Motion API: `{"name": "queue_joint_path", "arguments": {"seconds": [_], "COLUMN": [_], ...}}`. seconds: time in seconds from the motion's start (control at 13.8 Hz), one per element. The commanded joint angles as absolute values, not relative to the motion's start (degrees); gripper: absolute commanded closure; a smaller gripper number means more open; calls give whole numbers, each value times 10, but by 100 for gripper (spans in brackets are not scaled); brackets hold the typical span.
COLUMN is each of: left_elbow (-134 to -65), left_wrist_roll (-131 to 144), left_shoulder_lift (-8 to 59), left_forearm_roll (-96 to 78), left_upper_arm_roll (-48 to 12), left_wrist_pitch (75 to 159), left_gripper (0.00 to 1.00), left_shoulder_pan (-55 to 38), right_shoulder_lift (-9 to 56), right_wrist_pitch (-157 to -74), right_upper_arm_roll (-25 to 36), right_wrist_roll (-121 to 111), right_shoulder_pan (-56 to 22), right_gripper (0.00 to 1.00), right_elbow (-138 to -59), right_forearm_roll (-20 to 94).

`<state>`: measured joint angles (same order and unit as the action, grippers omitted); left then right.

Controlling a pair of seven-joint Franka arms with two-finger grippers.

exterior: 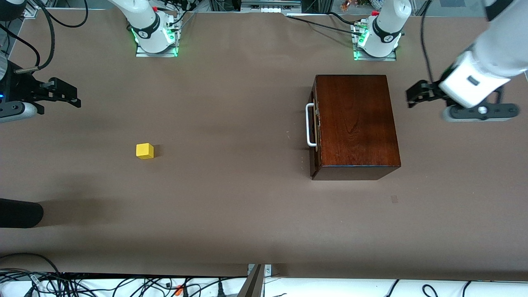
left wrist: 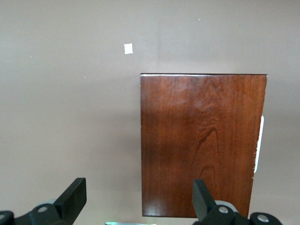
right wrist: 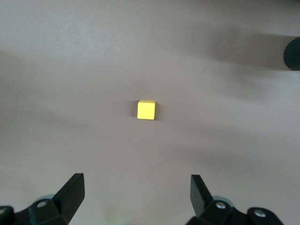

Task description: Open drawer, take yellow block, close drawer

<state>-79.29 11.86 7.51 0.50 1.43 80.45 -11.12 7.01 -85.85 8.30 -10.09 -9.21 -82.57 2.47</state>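
A: Where did things stand?
B: The drawer (exterior: pixel 315 123) looked closed, and the yellow block (exterior: pixel 144 151) sat on the table (exterior: pixel 231 198), well apart. Left gripper (exterior: pixel 412 97) and right gripper (exterior: pixel 68 95) hovered spread, empty.
A: Next?
B: Probably nothing, or gripping the handle (exterior: pixel 309 126).

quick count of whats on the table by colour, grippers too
Yellow: 1, the small bright yellow cube block
Dark mahogany: 1, the glossy wooden box, its drawer shut with the white metal U-shaped handle at the front
Black: 3, the left gripper open beside the box, the right gripper open at the right arm's end of the table, and a cylinder at that same end
Total: 5
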Motion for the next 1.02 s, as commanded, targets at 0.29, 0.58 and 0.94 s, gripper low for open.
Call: {"name": "queue_joint_path", "arguments": {"seconds": [0.29, 0.58, 0.94], "left_elbow": [-864, -865, -863], "left_wrist_roll": [32, 32, 32], "left_shoulder_lift": [27, 28, 32], "left_forearm_roll": [-5, -5, -6], "left_upper_arm_roll": [31, 46, 46], "left_wrist_pitch": [860, 864, 865], "left_gripper": [0, 0, 0], "left_shoulder_pan": [-110, -111, -105], "right_shoulder_lift": [76, 76, 76], "right_wrist_pitch": [-842, -842, -842], "right_upper_arm_roll": [81, 82, 82], "right_wrist_roll": [-105, -105, -105], "right_shoulder_pan": [-88, -88, -88], "right_gripper": [0, 0, 0], "right_elbow": [-809, -809, -809], "right_forearm_roll": [34, 34, 35]}}
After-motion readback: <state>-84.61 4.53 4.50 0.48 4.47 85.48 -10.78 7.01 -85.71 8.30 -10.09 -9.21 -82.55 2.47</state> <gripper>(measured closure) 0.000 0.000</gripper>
